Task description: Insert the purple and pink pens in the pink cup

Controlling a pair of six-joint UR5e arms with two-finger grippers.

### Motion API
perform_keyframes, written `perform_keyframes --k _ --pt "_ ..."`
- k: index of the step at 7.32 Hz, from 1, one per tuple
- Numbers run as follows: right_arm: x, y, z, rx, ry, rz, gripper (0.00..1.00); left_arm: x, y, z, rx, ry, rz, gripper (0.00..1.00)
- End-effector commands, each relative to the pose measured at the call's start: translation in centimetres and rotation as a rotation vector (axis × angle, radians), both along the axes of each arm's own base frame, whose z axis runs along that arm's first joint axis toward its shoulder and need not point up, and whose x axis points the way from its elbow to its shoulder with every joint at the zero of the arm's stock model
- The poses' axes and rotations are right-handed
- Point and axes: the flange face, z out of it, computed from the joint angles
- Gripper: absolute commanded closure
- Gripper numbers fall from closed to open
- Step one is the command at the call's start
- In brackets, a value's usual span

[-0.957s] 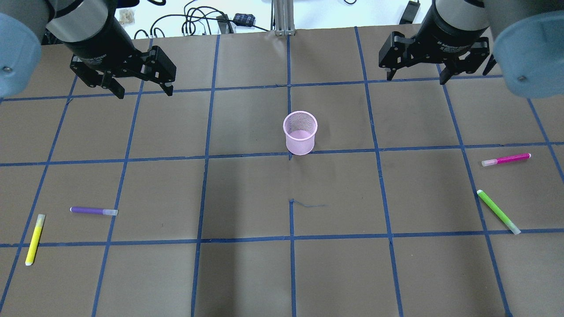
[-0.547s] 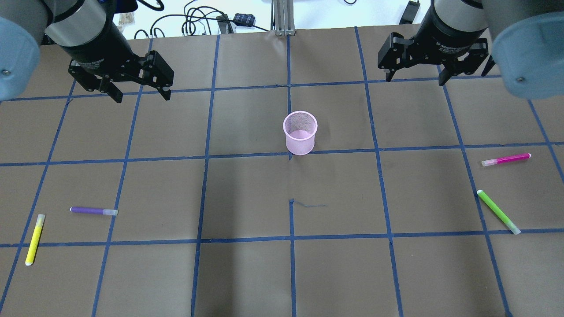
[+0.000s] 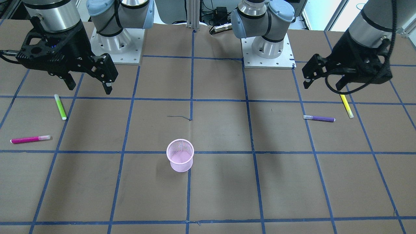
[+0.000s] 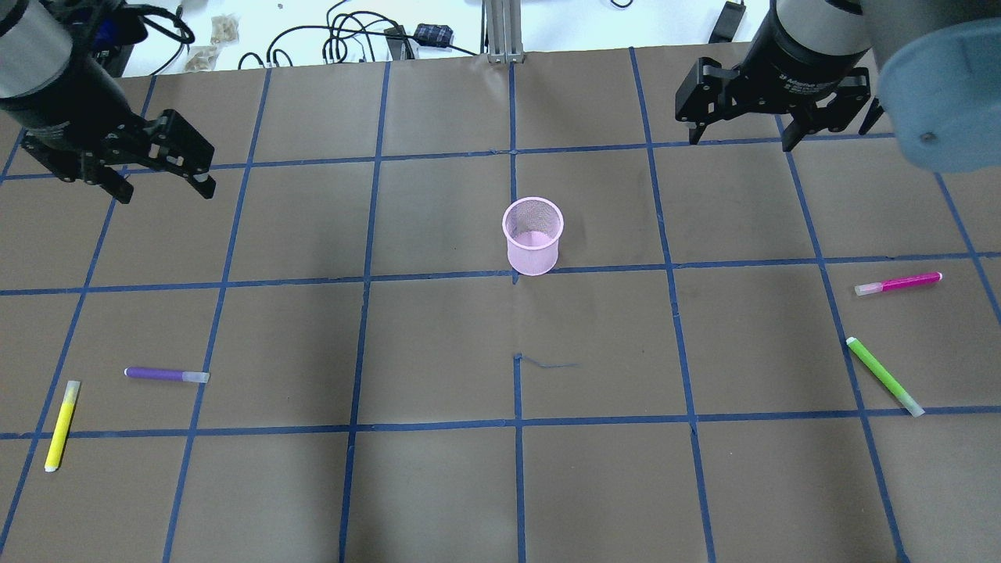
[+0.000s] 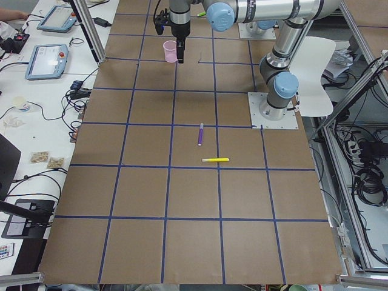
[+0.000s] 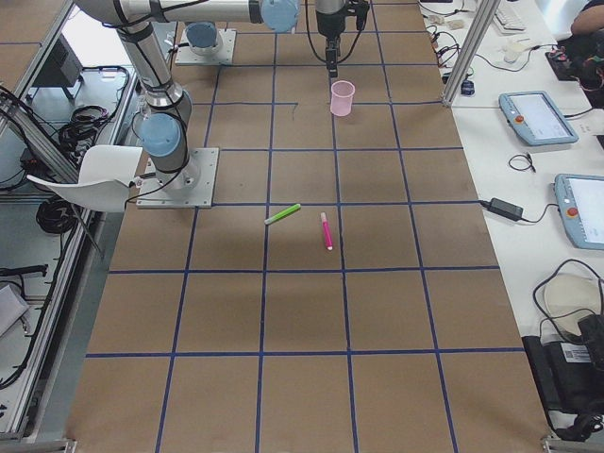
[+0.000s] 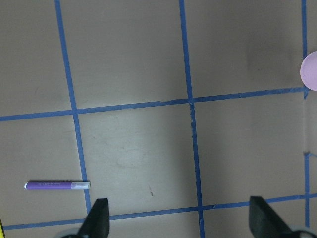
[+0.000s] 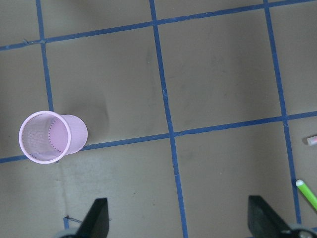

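The pink mesh cup [image 4: 533,234] stands upright and empty at the table's middle; it also shows in the front view [image 3: 180,159]. The purple pen [image 4: 166,374] lies flat on my left side, also in the left wrist view [image 7: 57,185]. The pink pen [image 4: 898,283] lies flat on my right side. My left gripper [image 4: 166,190] is open and empty, hovering high, farther out than the purple pen. My right gripper [image 4: 740,142] is open and empty, hovering high over the right side, away from the pink pen.
A yellow pen [image 4: 61,425] lies just left of the purple pen. A green pen [image 4: 884,376] lies on the near side of the pink pen. Cables and a metal post [image 4: 500,31] sit beyond the table's far edge.
My left gripper has moved markedly left and a little nearer, staying open. The right gripper has barely shifted. Pens and cup have not moved.
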Motion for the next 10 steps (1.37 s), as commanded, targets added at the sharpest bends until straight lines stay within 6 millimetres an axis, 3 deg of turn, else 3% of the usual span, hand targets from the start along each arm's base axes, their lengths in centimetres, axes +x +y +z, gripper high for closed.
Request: perform_keyframes --k 1,3,4,5,7,9,10 --pt "-6.8 -0.8 -0.2 0.036 0.045 0.083 0.00 10.4 1.3 -1.3 0.000 0.091 0.191 0.00" --pt "-13.6 -0.1 0.1 0.079 0.101 0.295 0.00 18.4 3.2 -2.8 -0.013 0.184 0.364 0.00" --pt "-17.9 0.1 0.0 0.085 0.112 0.332 0.00 20.3 4.5 -3.9 0.021 0.203 0.422 0.00" --pt "-22.9 0.6 -0.5 0.095 0.123 0.443 0.00 21.3 5.1 -6.5 0.073 0.226 0.512 0.00" --pt "-32.2 3.6 -5.2 0.093 0.081 0.609 0.00 21.5 7.1 -12.3 0.217 0.279 0.754 0.02" --pt "-39.7 2.6 -11.4 -0.022 0.066 0.902 0.00 21.7 7.4 -15.9 0.295 0.282 0.897 0.01" --pt "-42.8 2.5 -15.2 -0.135 -0.007 1.027 0.00 23.7 7.5 -18.4 0.336 0.306 0.936 0.02"
